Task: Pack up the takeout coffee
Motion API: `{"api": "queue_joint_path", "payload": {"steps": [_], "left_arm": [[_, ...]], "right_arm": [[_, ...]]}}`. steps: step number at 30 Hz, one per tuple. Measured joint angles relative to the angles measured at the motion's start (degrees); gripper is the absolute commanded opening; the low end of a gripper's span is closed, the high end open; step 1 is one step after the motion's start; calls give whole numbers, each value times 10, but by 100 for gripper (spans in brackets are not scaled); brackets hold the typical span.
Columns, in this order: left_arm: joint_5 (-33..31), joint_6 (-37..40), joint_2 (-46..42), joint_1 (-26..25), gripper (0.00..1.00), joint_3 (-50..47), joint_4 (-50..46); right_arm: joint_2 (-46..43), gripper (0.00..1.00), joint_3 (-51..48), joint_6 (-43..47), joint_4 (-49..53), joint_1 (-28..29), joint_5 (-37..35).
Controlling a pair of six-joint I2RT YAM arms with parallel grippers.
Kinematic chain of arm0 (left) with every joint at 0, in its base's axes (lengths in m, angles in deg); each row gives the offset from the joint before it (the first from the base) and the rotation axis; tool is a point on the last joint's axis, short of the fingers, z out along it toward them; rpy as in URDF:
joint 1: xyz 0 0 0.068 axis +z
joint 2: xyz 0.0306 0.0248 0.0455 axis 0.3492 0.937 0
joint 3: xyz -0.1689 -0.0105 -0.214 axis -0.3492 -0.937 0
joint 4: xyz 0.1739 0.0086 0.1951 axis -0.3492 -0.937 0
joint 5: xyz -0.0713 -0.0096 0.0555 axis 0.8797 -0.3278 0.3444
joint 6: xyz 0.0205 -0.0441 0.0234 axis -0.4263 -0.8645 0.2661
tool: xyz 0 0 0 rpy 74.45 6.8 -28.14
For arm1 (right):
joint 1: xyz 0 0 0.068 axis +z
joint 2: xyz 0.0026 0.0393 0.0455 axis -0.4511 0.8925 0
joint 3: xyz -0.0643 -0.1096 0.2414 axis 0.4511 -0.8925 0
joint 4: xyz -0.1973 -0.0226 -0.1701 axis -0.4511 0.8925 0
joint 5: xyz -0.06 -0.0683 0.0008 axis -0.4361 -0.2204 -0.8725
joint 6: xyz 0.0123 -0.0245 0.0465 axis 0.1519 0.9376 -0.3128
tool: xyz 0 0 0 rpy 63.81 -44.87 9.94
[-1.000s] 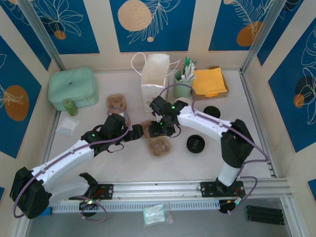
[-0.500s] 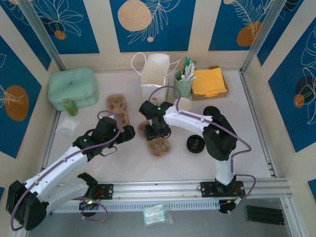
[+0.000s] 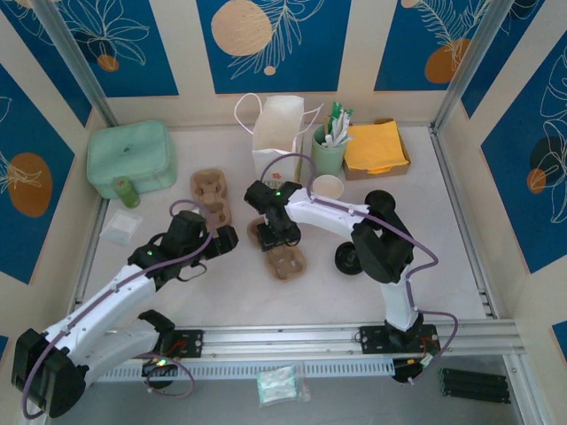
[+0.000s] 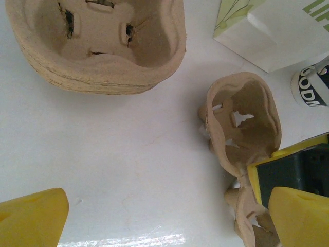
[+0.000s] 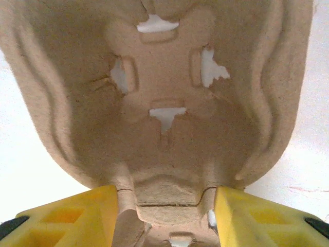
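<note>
One takeout coffee [image 3: 329, 187], upright on the tabletop [image 3: 443, 221] right of the paper bag [image 3: 275, 137]. One loose cup carrier [image 5: 164, 103] (right hand [image 5: 164, 211] clamps its middle); one carrier stack [image 4: 97, 41]. Spread wide, empty: left hand [image 4: 164, 221].

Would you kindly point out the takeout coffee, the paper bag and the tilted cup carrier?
takeout coffee [image 3: 329, 187], top view, cream inside.
paper bag [image 3: 277, 128], top view, near side.
cup carrier [image 5: 164, 92], right wrist view, floor of a well.
</note>
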State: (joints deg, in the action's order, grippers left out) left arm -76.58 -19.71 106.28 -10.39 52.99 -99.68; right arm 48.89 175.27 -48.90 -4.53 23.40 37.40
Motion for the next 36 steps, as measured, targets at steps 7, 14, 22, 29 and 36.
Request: {"api": "queue_joint_path", "payload": {"steps": [7,14,22,29,36], "left_arm": [[2,0,-3,4,100,0,0],[5,0,-7,7,99,-1,0],[7,0,-15,7,100,-2,-3],[7,0,-26,7,99,-2,-14],[6,4,-30,7,99,32,-35]], "right_arm": [[3,50,0,2,1,5,-8],[14,49,1,7,1,17,-24],[14,36,2,14,2,23,-39],[9,30,1,12,3,24,-40],[-56,29,-25,8,8,31,-36]]}}
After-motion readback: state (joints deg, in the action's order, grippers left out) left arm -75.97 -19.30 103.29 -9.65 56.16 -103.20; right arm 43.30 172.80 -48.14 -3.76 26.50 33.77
